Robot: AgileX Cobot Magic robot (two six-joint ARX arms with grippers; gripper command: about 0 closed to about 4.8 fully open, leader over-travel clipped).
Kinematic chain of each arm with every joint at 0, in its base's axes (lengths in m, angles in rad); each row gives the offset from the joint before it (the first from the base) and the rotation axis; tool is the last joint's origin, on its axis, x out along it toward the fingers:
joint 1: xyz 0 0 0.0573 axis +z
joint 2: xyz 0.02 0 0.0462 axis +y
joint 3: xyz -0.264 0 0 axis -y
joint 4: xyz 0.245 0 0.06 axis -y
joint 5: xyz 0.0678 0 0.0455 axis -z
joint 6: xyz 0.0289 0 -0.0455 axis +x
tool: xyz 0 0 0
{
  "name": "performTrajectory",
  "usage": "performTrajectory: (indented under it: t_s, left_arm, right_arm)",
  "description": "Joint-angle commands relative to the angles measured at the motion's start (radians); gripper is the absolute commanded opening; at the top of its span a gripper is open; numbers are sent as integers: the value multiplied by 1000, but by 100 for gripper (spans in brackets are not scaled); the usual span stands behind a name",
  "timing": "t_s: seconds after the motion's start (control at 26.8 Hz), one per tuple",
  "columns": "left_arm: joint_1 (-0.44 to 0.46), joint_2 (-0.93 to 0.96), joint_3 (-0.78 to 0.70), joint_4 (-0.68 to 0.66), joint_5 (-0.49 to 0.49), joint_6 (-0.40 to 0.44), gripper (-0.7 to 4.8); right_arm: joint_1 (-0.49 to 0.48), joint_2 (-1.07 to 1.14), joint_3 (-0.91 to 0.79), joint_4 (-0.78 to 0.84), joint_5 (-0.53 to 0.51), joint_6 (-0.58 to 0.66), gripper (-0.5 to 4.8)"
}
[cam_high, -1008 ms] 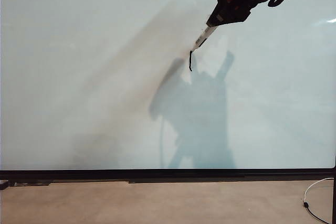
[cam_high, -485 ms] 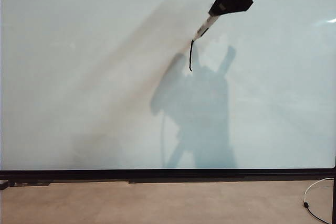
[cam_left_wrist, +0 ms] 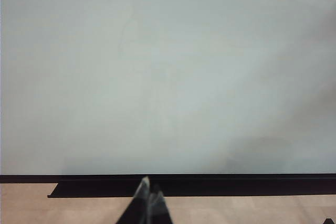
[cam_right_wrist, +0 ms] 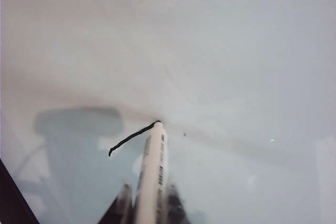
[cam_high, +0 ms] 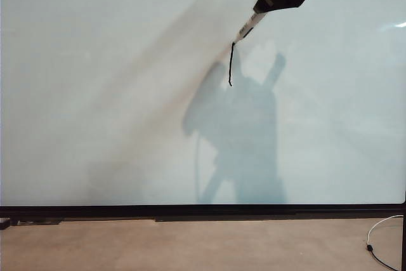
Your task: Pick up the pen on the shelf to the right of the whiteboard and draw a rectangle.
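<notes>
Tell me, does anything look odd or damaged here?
Nothing stands out. The right gripper holds the pen to the whiteboard, at the top of one slightly wobbly black line. The left gripper hangs idle.

Nothing can be read in any view. The pen [cam_right_wrist: 152, 174] carries small dark print along its white barrel, seen in the right wrist view and the exterior view, but the characters are too small and blurred to make out. The whiteboard [cam_high: 95, 93] bears no lettering.
</notes>
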Motion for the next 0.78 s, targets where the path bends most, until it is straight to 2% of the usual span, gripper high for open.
performTrajectory:
  t_s: [0.04, 0.78]
  left_arm:
    - [0, 0, 3, 6, 0, 5, -5]
    - [0, 0, 3, 6, 0, 5, -4]
  right_arm:
    - [-3, -8, 9, 50, 20, -5, -5]
    - [-3, -21, 8, 31, 6, -5, -5]
